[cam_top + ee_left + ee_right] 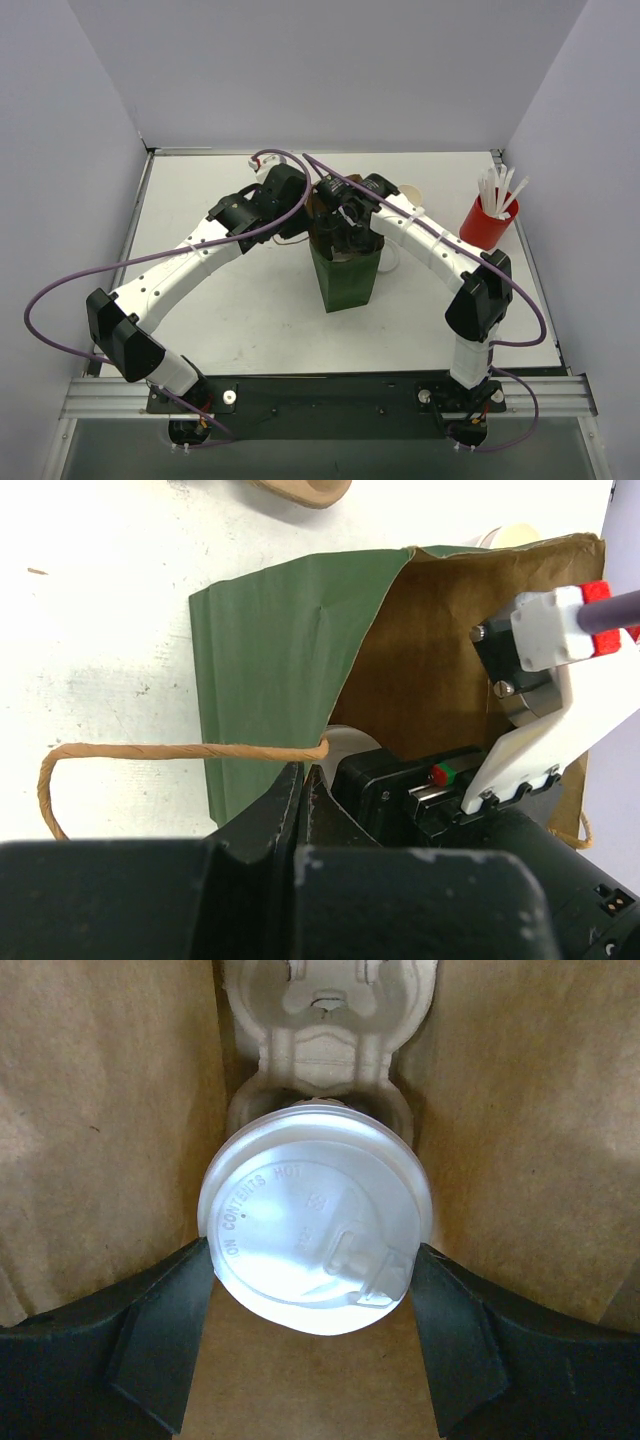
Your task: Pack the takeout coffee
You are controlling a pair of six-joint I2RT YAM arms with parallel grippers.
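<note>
A green paper bag with a brown inside stands open at the table's middle. My right gripper reaches down into it, its fingers pressed on both sides of the white lid of a takeout coffee cup. The cup hangs over a pulp cup carrier at the bag's bottom. My left gripper is shut on the bag's rim, beside the twisted paper handle. A second whitish lid shows behind the right arm, mostly hidden.
A red cup of white sticks stands at the right side of the table. A brown moulded piece lies beyond the bag. Grey walls enclose the table on three sides. Both arms meet over the bag's mouth.
</note>
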